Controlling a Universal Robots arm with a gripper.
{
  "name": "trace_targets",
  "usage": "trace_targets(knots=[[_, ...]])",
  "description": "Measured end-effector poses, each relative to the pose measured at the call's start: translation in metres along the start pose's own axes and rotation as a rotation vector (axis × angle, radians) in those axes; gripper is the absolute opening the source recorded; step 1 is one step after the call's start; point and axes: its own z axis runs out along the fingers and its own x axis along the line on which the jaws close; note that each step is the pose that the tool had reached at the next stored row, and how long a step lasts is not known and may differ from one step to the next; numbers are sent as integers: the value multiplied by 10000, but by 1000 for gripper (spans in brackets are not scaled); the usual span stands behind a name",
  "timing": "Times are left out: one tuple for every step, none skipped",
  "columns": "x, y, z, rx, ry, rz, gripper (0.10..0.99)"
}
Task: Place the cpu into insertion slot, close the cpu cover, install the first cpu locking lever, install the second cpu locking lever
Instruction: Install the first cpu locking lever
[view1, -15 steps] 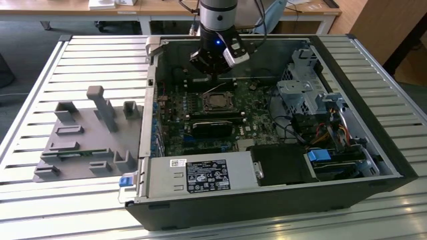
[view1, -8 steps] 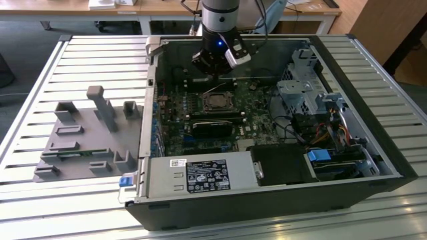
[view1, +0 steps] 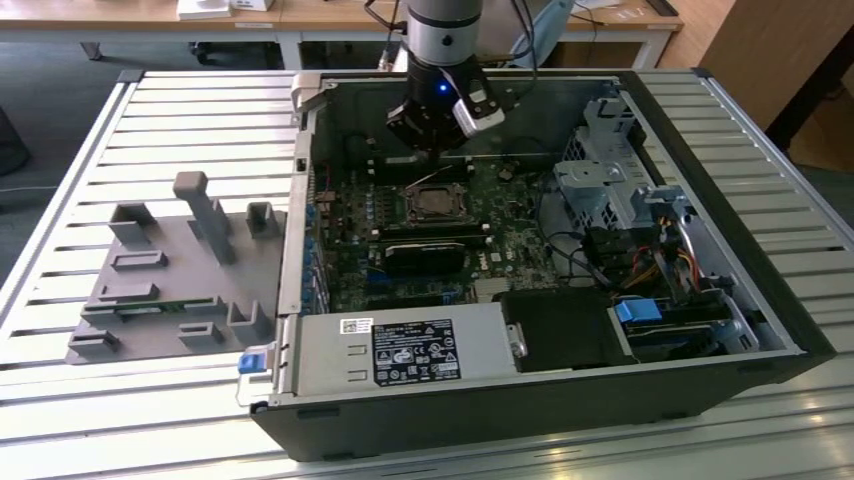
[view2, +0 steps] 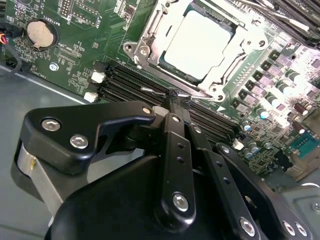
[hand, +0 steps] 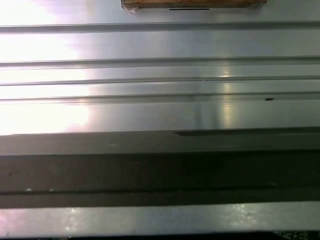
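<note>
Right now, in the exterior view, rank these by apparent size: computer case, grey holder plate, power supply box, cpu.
1. computer case
2. grey holder plate
3. power supply box, which looks smaller than the plate, though not by much
4. cpu, by far the smallest

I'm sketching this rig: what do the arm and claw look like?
The arm is a silver-grey tube ending in a black wrist with a blue light and a pale side block. The claw is black jointed bars with silver screws.

A slatted metal table (view1: 174, 110) is brightly lit; wooden desks (view1: 334, 14) are seen beyond its far edge, over dark floor (view1: 54, 75).
</note>
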Motion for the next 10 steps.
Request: trace_targets(knots=[[-6,0,2,0,0,0,106],[-13,1,5,0,0,0,106],[-19,1,7,0,-1,0,106],[-25,2,9,0,0,1,106],[-31,3,11,-1,-1,0,106],[-37,3,13,-2,-1,0,106],[-43,5,16,-2,-2,1,106],[-48,6,17,0,0,1,106],[-52,9,19,0,0,0,106],[-57,13,23,0,0,0,106]])
